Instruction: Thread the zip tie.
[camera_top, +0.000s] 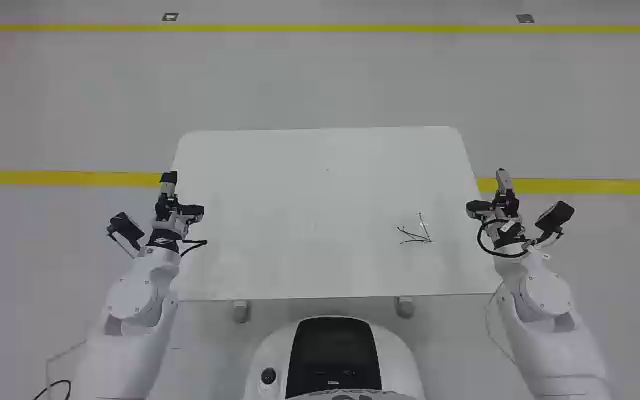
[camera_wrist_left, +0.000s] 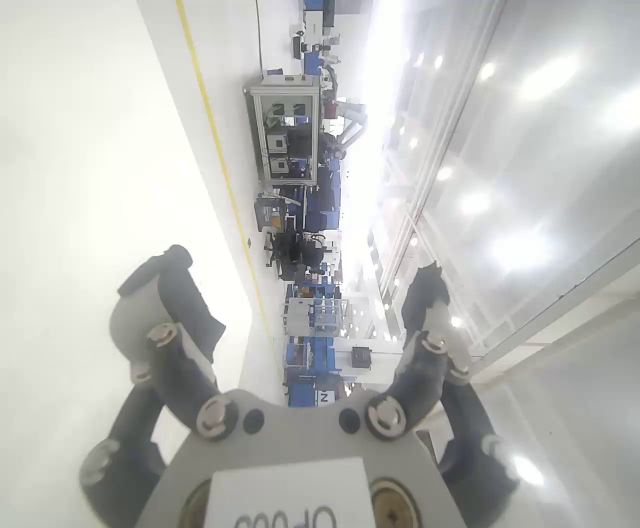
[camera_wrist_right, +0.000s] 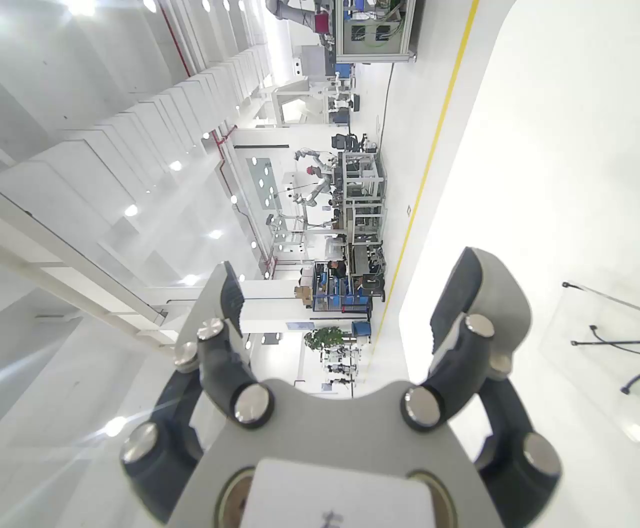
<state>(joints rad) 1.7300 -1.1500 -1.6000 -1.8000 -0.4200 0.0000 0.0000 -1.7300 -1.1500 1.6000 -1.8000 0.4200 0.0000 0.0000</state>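
The left claw (camera_wrist_left: 300, 272) and right claw (camera_wrist_right: 350, 285) are spread apart, empty. The zip ties (camera_top: 415, 232) lie crossed on the table (camera_top: 300, 190) near the right claw, well apart from the left. Overlapped, two could be pinched together

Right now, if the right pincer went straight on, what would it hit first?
Probably nothing nearby: the right pincer points along the edge of the table into the open room, zip ties off to its side. Depth is unclear.
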